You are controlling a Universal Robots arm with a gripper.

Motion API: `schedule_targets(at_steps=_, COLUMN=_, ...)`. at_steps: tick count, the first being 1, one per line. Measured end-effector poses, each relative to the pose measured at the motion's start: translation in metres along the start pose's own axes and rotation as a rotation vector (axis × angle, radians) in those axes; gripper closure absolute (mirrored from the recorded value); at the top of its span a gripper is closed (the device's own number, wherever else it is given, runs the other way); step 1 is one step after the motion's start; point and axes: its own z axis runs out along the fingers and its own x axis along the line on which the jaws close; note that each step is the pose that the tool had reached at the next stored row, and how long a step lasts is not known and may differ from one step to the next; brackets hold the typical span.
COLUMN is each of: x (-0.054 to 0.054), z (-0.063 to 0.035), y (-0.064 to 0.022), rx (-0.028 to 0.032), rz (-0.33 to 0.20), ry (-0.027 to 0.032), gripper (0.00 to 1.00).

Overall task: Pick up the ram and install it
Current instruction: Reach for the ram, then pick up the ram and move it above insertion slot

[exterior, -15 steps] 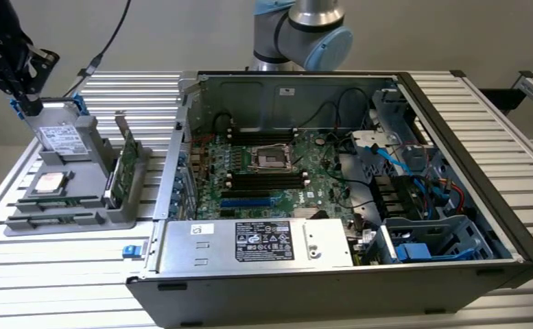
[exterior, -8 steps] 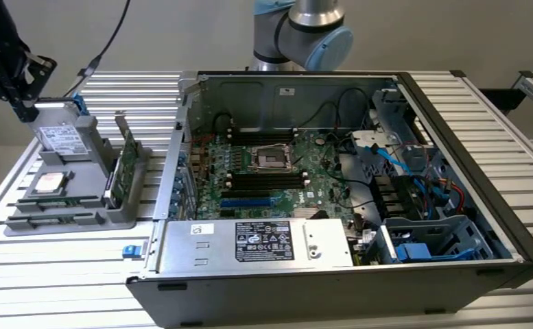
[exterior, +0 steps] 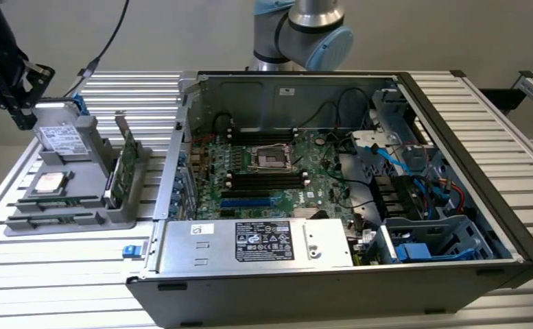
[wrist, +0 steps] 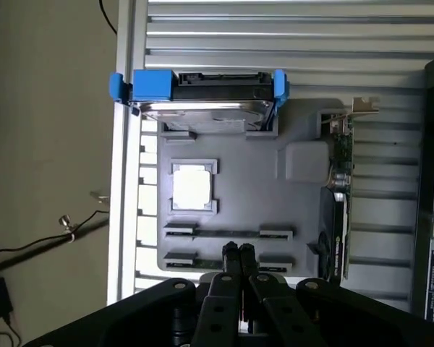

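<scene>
While the gripper (wrist: 239, 250) is hovering with fingertips pressed together and gripping nothing, the ram (wrist: 228, 233) is sitting on edge in the grey holder (wrist: 260, 195) below it; the slots are probably keeping it upright for pinching.

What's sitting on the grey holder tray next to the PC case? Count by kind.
hard drive: 1
CPU: 1
expansion card: 1
ram: 1 clear; a second may lie behind the tool, cannot tell
Total: 4 sure, all on the grey tray
</scene>
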Motion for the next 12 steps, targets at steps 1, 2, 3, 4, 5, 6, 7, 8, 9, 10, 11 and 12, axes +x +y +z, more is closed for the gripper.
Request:
schedule_targets(at_steps=1, x=0.0001, z=0.0012, y=-0.0008, rx=0.0002, rz=-0.002, ry=-0.0001, gripper=0.9)
schedule_targets(at_steps=2, x=0.0003, z=0.0025, y=-0.0014, rx=0.0004, rz=-0.005, ry=-0.0008, gripper=0.9)
schedule_targets(at_steps=3, x=0.0004, z=0.0038, y=-0.0017, rx=0.0006, rz=-0.007, ry=-0.0023, gripper=0.9)
schedule_targets(at_steps=4, x=0.0003, z=0.0047, y=-0.0019, rx=0.0009, rz=-0.009, ry=-0.0045, gripper=0.9)
schedule_targets(at_steps=5, x=0.0003, z=0.0053, y=-0.0019, rx=0.0014, rz=-0.011, ry=-0.0088, gripper=0.9)
schedule_targets(at_steps=6, x=0.0003, z=0.0056, y=-0.0019, rx=0.0016, rz=-0.012, ry=-0.0159, gripper=0.9)
schedule_targets(at_steps=7, x=0.0002, z=0.0056, y=-0.002, rx=0.0017, rz=-0.012, ry=-0.0177, gripper=0.9)
schedule_targets(at_steps=8, x=0.0002, z=0.0056, y=-0.002, rx=0.0017, rz=-0.012, ry=-0.0177, gripper=0.9)
schedule_targets(at_steps=9, x=0.0002, z=0.0056, y=-0.002, rx=0.0017, rz=-0.012, ry=-0.0178, gripper=0.9)
schedule_targets(at_steps=10, x=0.0003, z=0.0057, y=-0.002, rx=0.0017, rz=-0.012, ry=-0.0179, gripper=0.9)
schedule_targets(at_steps=11, x=0.0003, z=0.0057, y=-0.002, rx=0.0016, rz=-0.012, ry=-0.0179, gripper=0.9)
schedule_targets(at_steps=12, x=0.0003, z=0.0057, y=-0.002, rx=0.0016, rz=-0.012, ry=-0.0179, gripper=0.9)
